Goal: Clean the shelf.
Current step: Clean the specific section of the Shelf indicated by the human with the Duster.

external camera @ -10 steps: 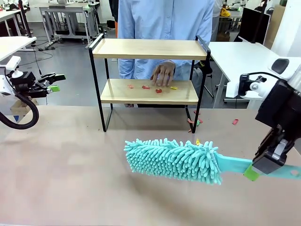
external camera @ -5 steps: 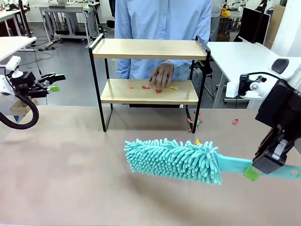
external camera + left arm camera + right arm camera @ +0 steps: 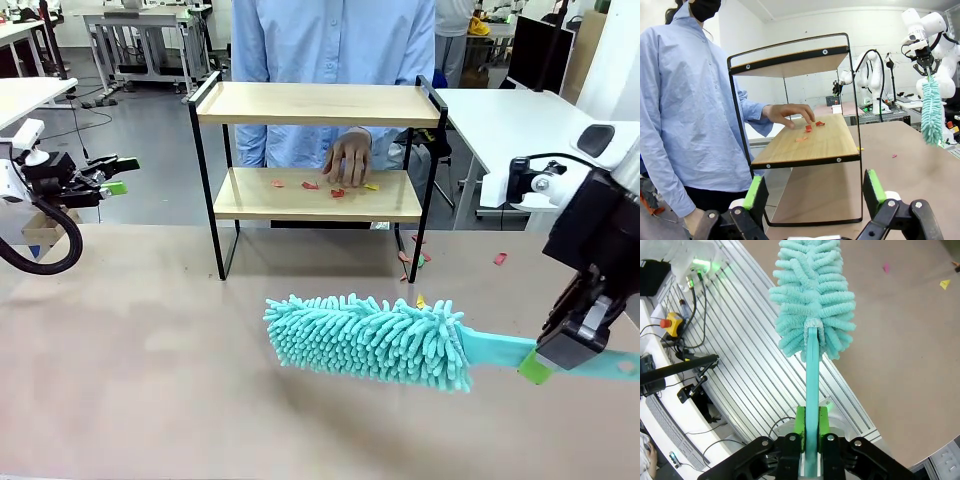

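The left arm (image 3: 24, 138) and right arm (image 3: 600, 138) are white, the former with a looped black cable (image 3: 77, 238). The left gripper (image 3: 814, 189) and right gripper (image 3: 810, 422) are black with green pads (image 3: 754, 192) and silver joint screws (image 3: 888, 202).

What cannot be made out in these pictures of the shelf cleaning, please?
- Front view: the handle end of the duster runs off the right edge, beyond the right gripper.
- Front view: the scraps on the lower board of the shelf are too small to identify.
- Left wrist view: the top board's upper face is hidden by the board itself, seen from below.
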{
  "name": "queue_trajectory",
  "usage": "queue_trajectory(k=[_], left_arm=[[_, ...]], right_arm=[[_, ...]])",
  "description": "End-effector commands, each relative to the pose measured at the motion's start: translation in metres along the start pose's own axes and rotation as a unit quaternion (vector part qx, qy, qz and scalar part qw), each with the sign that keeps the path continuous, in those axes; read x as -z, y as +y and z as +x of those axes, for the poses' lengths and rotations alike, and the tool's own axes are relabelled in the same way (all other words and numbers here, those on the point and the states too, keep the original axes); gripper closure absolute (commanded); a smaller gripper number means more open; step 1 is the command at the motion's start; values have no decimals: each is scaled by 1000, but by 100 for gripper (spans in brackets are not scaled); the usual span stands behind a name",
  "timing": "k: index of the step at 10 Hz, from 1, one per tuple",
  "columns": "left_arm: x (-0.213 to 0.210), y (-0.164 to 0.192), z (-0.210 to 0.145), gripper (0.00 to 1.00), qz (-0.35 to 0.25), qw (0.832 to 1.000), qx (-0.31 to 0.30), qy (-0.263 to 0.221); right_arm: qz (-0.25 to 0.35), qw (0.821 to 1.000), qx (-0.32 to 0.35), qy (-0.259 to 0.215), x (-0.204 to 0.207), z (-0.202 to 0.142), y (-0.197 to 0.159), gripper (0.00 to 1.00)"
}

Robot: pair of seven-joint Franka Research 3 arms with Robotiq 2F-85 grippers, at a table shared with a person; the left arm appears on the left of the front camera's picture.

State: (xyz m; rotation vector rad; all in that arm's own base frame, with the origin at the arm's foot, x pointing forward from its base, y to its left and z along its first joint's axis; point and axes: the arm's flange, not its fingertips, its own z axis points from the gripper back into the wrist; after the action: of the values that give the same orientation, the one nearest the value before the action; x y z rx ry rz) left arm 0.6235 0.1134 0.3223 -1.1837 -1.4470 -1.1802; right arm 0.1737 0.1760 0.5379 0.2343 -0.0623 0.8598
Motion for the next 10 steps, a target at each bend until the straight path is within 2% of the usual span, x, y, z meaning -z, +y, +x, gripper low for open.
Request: queue_trajectory(k=[1,10], left_arm=[[0,0,3,0,0,1000,5,1],[0,0,3,0,0,1000,5,1]], right_arm=[[10,1000,-9,-11,-1,4,-1,87],[10,1000,-9,-11,-1,4,-1,87]])
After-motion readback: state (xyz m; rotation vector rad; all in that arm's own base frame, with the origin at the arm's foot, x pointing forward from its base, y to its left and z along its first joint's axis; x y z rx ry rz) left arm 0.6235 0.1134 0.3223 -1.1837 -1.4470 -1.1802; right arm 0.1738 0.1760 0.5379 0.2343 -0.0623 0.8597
